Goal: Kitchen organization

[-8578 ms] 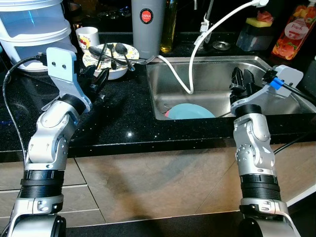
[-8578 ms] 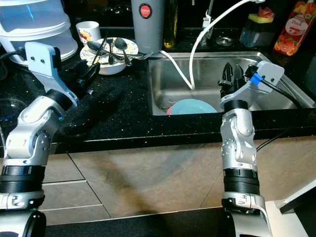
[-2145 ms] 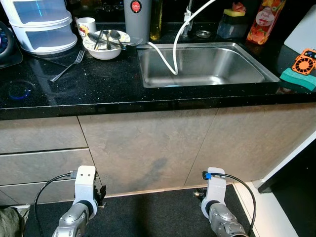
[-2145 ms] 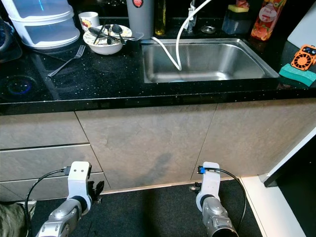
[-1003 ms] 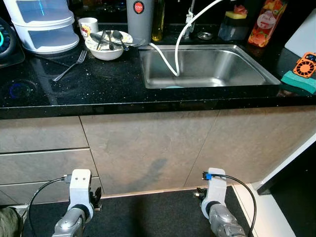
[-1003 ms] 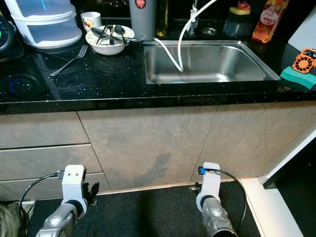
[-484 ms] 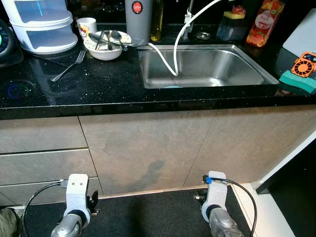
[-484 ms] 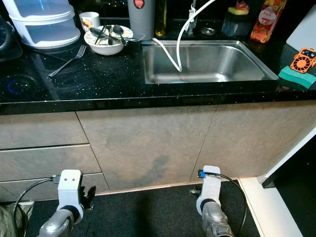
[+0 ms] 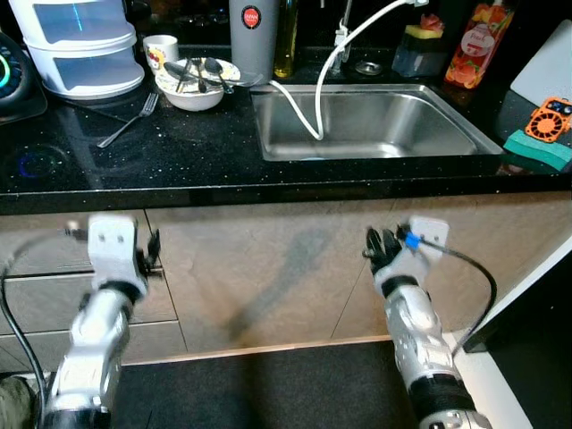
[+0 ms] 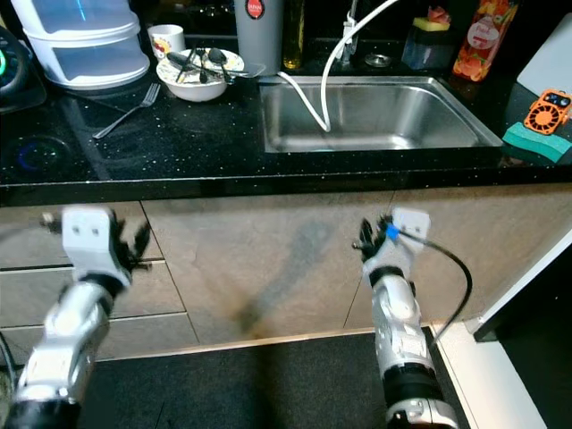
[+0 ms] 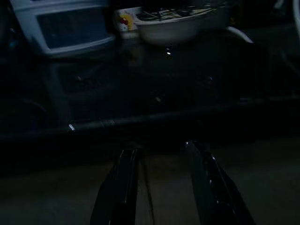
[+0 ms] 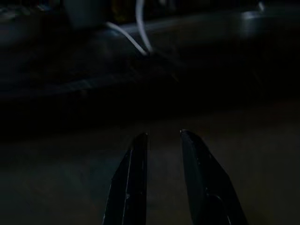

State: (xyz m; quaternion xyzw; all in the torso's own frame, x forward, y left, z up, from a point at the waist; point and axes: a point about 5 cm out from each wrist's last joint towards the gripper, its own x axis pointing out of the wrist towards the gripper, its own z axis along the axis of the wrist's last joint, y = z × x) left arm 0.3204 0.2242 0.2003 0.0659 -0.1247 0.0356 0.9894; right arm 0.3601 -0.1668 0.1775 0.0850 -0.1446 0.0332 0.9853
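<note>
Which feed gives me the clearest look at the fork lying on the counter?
The right eye view: the fork lies bright and whole on the black counter, just short of the bowl of spoons. The left eye view shows it equally whole, nearer the edge. In the dark wrist views I cannot make it out.

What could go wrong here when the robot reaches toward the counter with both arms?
1. The bowl is piled with loose spoons, and a knock from the left gripper might spill them.
2. The fork lies loose on the black counter and could be pushed off.
3. The white hose hangs into the sink, where the right gripper could snag it.
</note>
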